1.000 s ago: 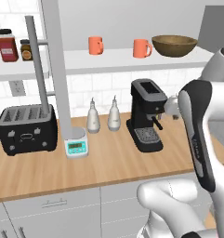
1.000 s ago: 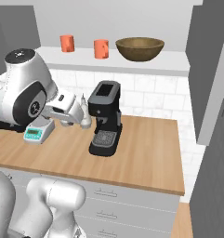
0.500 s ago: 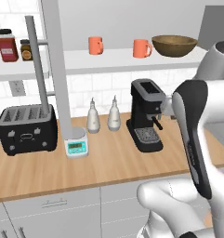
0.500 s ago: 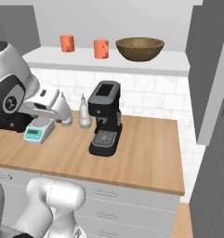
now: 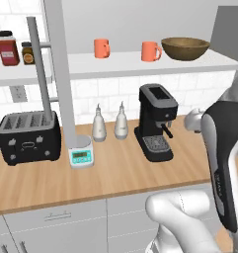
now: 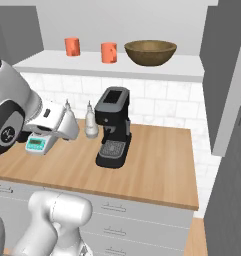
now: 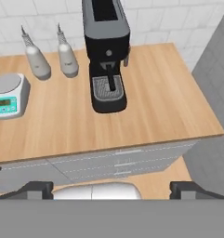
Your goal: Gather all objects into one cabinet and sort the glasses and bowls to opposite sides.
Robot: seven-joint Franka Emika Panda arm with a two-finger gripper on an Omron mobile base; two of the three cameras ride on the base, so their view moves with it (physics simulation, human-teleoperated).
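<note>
Tool pulled back over the counter, jaws wide apart and holding nothing.

From the hand view I see my tool [image 7: 111, 188] with its two dark tips spread to either side, nothing between them, looking down on the wooden counter [image 7: 169, 93]. On it stand the black coffee machine [image 7: 106, 51], two grey bottles [image 7: 67, 58] just beside it, and a small digital scale [image 7: 9, 95] further left. From the left base view, the two coral-orange mugs [image 5: 101, 48] sit apart on the white shelf [image 5: 140, 63] of the open cabinet, and the wooden bowl [image 5: 184, 48] rests just right of the second mug. A black toaster [image 5: 27, 136] sits at the counter's left, with spice jars [image 5: 8, 48] on the neighbouring shelf above it.
</note>
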